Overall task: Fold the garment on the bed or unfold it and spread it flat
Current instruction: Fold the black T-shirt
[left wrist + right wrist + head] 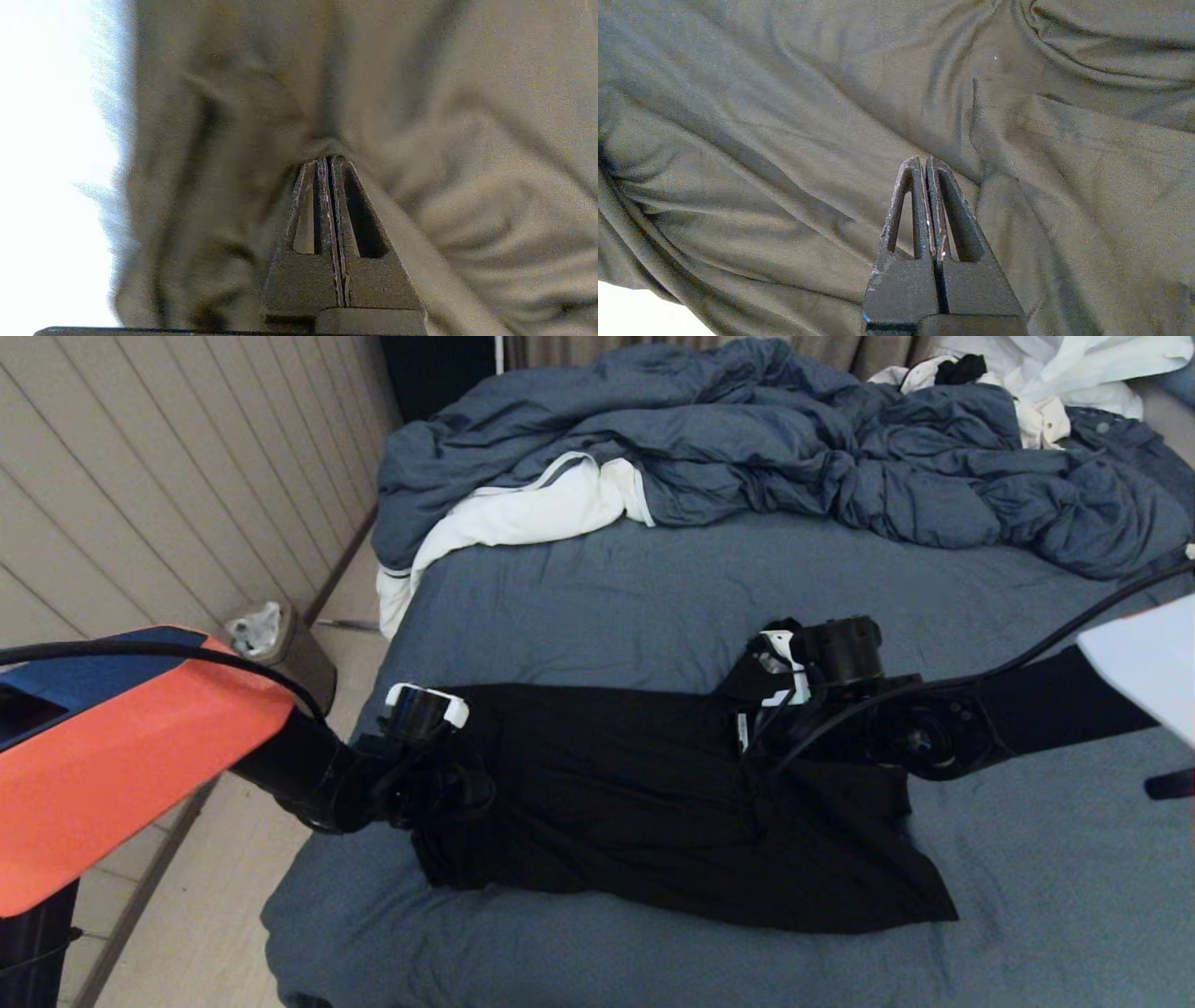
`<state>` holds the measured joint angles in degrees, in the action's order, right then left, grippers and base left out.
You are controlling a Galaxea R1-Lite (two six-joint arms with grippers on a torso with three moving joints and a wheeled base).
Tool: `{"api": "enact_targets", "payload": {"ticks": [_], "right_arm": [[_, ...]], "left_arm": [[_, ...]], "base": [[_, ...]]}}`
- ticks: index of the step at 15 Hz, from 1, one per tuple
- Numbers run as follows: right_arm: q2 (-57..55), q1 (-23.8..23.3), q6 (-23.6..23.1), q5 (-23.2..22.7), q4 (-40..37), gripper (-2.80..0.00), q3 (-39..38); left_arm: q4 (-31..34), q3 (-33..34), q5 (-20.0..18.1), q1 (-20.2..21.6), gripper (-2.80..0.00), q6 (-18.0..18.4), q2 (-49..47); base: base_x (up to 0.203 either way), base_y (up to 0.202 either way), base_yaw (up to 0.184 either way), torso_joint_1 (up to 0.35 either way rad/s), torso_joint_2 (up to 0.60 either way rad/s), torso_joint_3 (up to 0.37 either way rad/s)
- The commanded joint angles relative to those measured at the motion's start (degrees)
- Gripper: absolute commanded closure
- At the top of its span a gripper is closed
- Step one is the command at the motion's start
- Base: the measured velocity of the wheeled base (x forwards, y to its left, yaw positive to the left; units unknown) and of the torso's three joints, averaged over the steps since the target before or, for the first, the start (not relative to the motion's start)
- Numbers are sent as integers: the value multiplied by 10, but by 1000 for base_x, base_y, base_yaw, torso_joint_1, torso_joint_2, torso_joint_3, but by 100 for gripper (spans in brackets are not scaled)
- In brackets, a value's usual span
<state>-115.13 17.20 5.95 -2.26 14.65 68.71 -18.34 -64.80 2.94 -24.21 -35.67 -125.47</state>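
**Ana:** Closest to the head camera is the left arm's orange cover, jutting in over the floor left of the bed. How many arms do you count?

**Ben:** Two. One left gripper at the left end of the garment, one right gripper at the garment's far edge, towards its right end.

**Ana:** And the claws themselves?

**Ben:** In the left wrist view the left gripper has both fingers pressed together, with cloth bunched and puckered right at the tips, so it pinches the garment. In the right wrist view the right gripper is also closed tight, fingers together, with folds of the garment running under the tips. Whether cloth is caught between them, I cannot tell.

**Ana:** How many garments?

**Ben:** One black T-shirt, lying across the near half of the bed in a long band stretched between the two grippers. It is wrinkled, and its right end fans out into a point towards the near edge. No print shows.

**Ana:** What else, relative to the garment?

**Ben:** One rumpled blue duvet beyond it, across the far part of the bed, with white lining turned out at its left. One white clothes pile behind the duvet, far right. One small bin on the floor, left of the garment, beside the bed.
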Motion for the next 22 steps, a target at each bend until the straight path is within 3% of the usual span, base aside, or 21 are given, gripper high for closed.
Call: {"api": "enact_targets", "payload": {"ticks": [1, 7, 12, 13, 14, 15, 18, 20, 22], "right_arm": [[0, 0, 1, 0, 1, 0, 1], [0, -4, 6, 1, 1, 0, 14], [-5, -4, -1, 3, 1, 0, 8], [-5, -4, -2, 3, 1, 0, 7], [-6, -4, -1, 3, 1, 0, 8], [-7, -4, -1, 2, 1, 0, 8], [-12, -3, -1, 2, 1, 0, 8], [-13, -4, 1, 3, 1, 0, 8], [-12, -5, 2, 2, 2, 0, 10]], "left_arm": [[2, -6, 1, 11, 0, -5, 16], [30, 42, -18, 46, 0, -5, 125], [31, 87, -202, 157, 0, 15, 119], [31, 93, -231, 167, 0, 34, 111], [31, 97, -237, 167, 0, 41, 103], [33, 98, -239, 167, -280, 49, 97], [29, 95, -240, 166, -280, 66, 78], [23, 84, -242, 161, -280, 111, 58], [17, 76, -242, 145, -280, 134, 41]], "base": [[0, 0, 0, 0, 0, 0], [0, 0, 0, 0, 0, 0], [0, 0, 0, 0, 0, 0], [0, 0, 0, 0, 0, 0], [0, 0, 0, 0, 0, 0], [0, 0, 0, 0, 0, 0], [0, 0, 0, 0, 0, 0], [0, 0, 0, 0, 0, 0], [0, 0, 0, 0, 0, 0]]}}
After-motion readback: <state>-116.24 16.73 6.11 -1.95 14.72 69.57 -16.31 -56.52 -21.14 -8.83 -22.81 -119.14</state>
